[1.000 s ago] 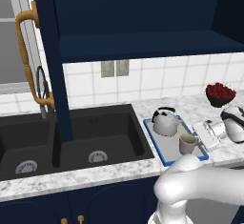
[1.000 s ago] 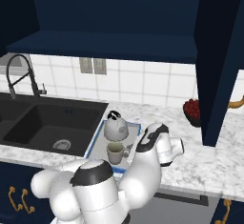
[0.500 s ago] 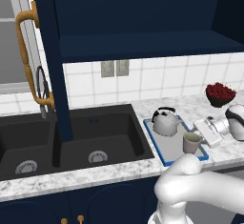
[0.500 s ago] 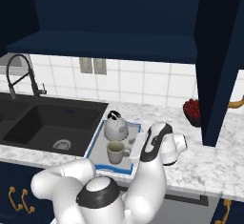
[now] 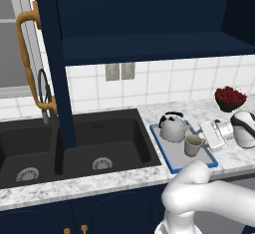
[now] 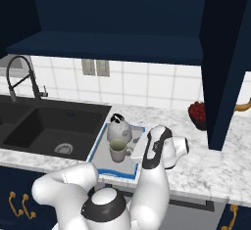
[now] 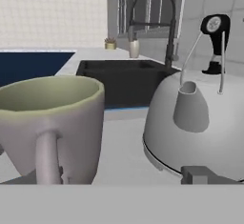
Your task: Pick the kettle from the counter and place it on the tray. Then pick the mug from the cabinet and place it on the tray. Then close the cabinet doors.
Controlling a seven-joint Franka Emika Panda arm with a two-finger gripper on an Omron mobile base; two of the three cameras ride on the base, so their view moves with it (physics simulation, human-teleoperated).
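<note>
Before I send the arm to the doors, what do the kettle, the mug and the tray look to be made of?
The squat silver-grey kettle looks like brushed metal: even grey sheen, with a black, probably plastic, arched handle. The small beige-grey mug looks like glazed ceramic: thick wall, matte pale surface, one side handle. The flat grey tray with its thin blue rim could be plastic or coated metal; the render leaves that open.

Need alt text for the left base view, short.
A silver kettle and a beige mug stand on a blue-rimmed tray on the speckled counter, right of a black double sink. The white arm's open claw sits just right of the mug; above, the navy cabinet stands open.
</note>
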